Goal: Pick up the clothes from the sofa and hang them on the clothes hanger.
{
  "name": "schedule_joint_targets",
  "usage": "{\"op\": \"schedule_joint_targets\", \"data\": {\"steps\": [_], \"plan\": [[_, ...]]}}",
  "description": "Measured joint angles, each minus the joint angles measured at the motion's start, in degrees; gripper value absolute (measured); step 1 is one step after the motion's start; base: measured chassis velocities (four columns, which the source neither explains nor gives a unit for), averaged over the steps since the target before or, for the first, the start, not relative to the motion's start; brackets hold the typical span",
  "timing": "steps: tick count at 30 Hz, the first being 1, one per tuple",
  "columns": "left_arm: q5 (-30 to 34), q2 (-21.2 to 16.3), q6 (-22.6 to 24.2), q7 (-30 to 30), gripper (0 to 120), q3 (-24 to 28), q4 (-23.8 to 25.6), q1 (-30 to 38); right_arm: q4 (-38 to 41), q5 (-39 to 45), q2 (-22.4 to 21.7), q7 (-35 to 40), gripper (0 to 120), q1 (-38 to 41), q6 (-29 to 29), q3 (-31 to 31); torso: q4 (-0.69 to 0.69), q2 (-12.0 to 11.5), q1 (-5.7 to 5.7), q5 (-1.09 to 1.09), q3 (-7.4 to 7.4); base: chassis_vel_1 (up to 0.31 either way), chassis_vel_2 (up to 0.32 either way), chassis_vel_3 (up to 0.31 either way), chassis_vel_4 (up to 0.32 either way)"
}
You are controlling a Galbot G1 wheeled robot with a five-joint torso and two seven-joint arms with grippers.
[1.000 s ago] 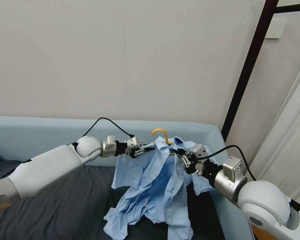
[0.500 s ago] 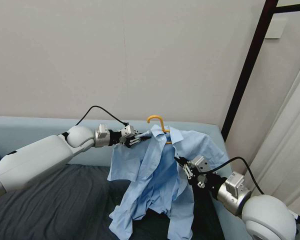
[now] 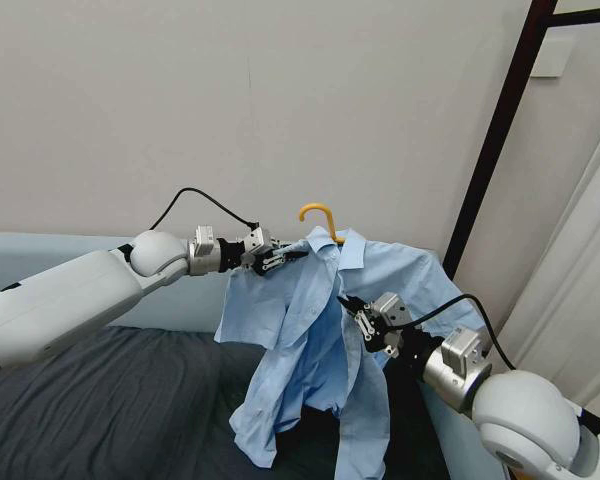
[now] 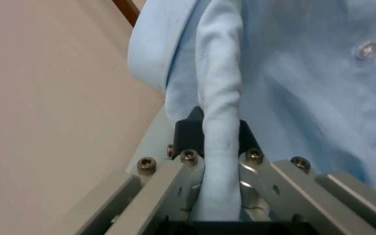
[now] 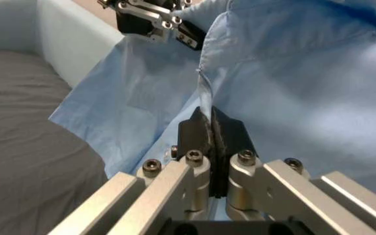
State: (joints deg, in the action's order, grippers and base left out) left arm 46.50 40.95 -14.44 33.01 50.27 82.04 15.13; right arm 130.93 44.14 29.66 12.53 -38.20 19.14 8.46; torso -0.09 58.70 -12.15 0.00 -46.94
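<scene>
Right now the light blue shirt (image 3: 305,300) hangs in the middle of your head view, draped over a yellow hanger (image 3: 326,212) whose hook rises just above the collar. Its upper part is lifted and spread between the two arms. Its tails dangle toward the lower centre of the frame, above the dark grey seat (image 3: 120,400) of the pale blue sofa (image 3: 40,258).

Your left gripper (image 3: 292,256) reaches in from the left of the frame to the shirt's shoulder, beside the collar and just below the hook. In the left wrist view its fingers are clamped on a rolled fold of the shirt (image 4: 222,98) that runs straight up between them (image 4: 215,134).

Your right gripper (image 3: 350,310) comes in from the lower right and meets the shirt's front, a little right of centre and lower than the left one. In the right wrist view the black pads (image 5: 212,129) are pressed together on a thin edge of the shirt (image 5: 293,88). Beyond that edge you can see the left gripper (image 5: 154,18) holding the fabric.

A black pole (image 3: 495,140) slants down the upper right of the head view, in front of the plain wall (image 3: 230,110).
</scene>
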Motion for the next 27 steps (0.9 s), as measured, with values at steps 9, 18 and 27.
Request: {"op": "schedule_joint_targets", "data": {"steps": [9, 18, 27], "plan": [[-0.5, -0.5, -0.2, -1.2, 1, -1.8, 0.3, -2.6, 0.8, -1.9, -1.0, -1.4, 3, -4.7, 0.4, -1.9, 0.00, 0.0, 0.00, 0.00, 0.00, 0.000, 0.000, 0.000, 0.000], [-0.8, -0.3, -1.4, -1.8, 1, -2.5, -0.7, -2.8, 0.8, -10.8, -1.6, -5.5, 39, -12.4, -1.1, -3.2, 0.00, 0.0, 0.00, 0.01, 0.00, 0.000, 0.000, 0.000, 0.000], [-3.1, -1.5, -5.6, 1.1, 1, -2.7, -2.9, -2.0, 1.3, -9.8, -5.7, -4.8, 69, -17.1, -4.8, -10.8, -0.01, 0.0, 0.00, 0.00, 0.00, 0.000, 0.000, 0.000, 0.000]]}}
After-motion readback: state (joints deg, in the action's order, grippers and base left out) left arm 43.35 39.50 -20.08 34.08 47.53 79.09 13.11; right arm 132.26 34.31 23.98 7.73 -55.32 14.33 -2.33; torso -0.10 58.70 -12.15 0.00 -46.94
